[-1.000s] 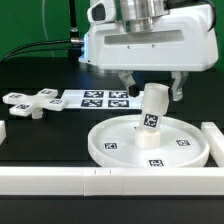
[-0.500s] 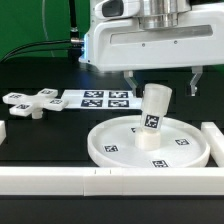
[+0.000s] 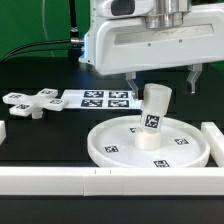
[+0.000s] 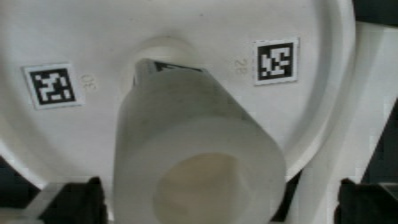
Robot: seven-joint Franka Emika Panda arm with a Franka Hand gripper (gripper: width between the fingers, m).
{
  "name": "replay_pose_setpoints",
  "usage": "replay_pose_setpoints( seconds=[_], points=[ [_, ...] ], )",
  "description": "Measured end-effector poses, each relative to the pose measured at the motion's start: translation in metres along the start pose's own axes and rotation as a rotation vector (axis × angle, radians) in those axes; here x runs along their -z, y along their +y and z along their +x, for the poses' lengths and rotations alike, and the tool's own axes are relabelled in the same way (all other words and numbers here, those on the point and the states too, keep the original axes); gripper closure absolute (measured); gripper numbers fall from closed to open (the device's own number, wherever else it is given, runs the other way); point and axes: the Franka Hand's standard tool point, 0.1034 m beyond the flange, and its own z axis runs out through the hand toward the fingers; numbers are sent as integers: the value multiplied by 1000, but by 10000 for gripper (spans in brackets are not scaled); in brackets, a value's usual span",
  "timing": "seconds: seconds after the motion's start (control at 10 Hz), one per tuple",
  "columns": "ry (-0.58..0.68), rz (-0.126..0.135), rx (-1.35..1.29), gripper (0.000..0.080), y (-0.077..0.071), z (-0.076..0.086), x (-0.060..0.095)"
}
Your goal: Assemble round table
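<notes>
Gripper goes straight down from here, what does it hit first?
Likely the post: it sits between the open fingers, which would pass either side toward the disc. Depth unclear.

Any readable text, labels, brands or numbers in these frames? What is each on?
No words or brands can be read in either view, but the wrist view shows small numbers on the disc, beside the tags.
The other markings are black-white square tags, patterns without letters or digits:
several on the round disc
one on the post
some on the cross-shaped foot
four on the marker board
</notes>
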Motion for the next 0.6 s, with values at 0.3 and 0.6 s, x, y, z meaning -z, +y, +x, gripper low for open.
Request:
replay_pose_setpoints(
  seconds=[0.3,0.6],
  points=[
    [-5,-9,175,151,1,-1,-1],
    [-10,-13,353,151,4,-2,-2]
  ],
)
